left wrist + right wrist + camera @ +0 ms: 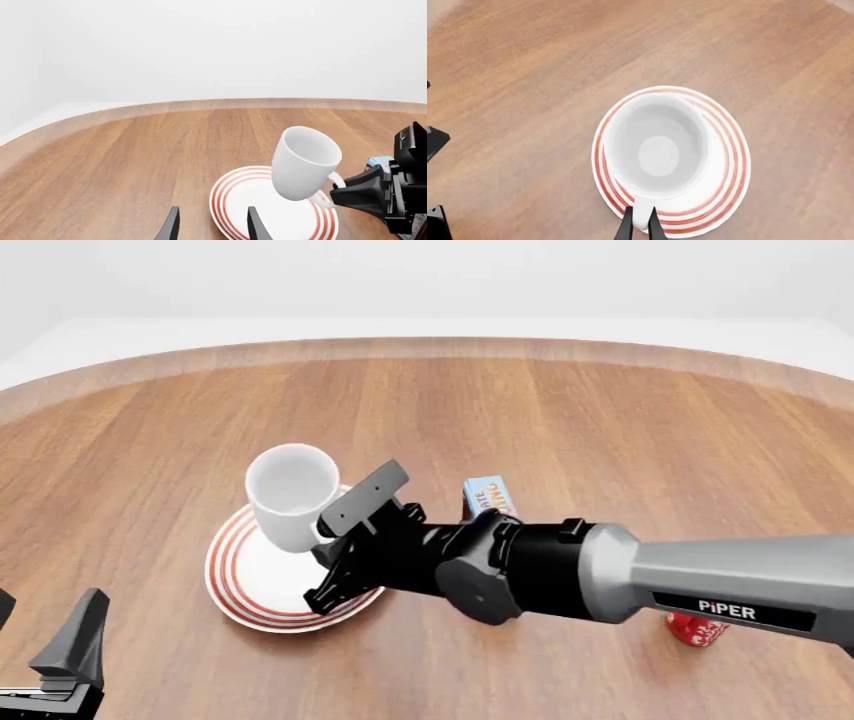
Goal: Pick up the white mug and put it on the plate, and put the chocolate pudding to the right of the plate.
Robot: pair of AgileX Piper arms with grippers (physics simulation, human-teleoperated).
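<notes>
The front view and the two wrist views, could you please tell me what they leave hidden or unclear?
- Pudding box: front view, mostly behind the right arm; lettering only partly readable.
- Red object: front view, under the right arm, too little visible to identify.
- Mug bottom: left wrist view, tilted over the plate; contact unclear.
- Right pincer: right wrist view, cut off by the edge, closed on the mug handle.
- Left pincer: tips only, open.

Simulated tabletop scene, bare wooden table [601, 420], featureless white backdrop
</notes>
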